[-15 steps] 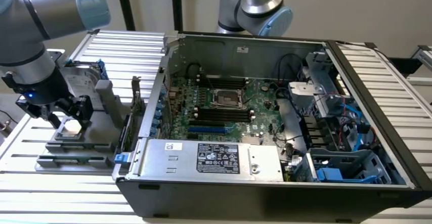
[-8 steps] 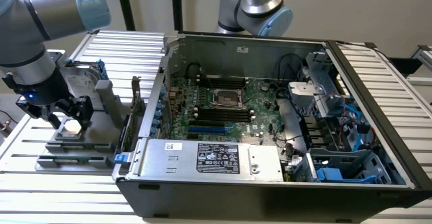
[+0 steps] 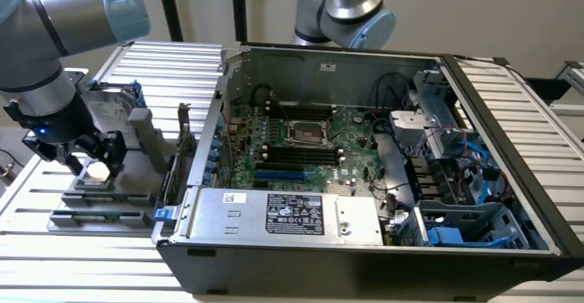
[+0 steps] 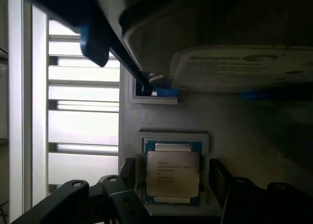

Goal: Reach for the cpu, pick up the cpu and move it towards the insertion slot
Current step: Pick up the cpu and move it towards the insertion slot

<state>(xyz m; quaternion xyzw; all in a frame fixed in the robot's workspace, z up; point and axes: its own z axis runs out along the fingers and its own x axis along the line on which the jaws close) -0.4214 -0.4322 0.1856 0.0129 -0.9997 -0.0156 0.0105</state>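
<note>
Cpu [image 4: 172,172], silver square lid, faint print, perhaps bluish rim

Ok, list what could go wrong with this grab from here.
1. The open gripper straddles the cpu in its grey holder; closing off-centre could catch the holder's rim or tilt the thin chip.
2. The case wall stands between the holder and the insertion slot; a low carry might clip it.

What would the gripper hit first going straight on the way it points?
The cpu: the open gripper points down at it, straddling it. Its tips might touch the grey holder first; depth is unclear.
</note>
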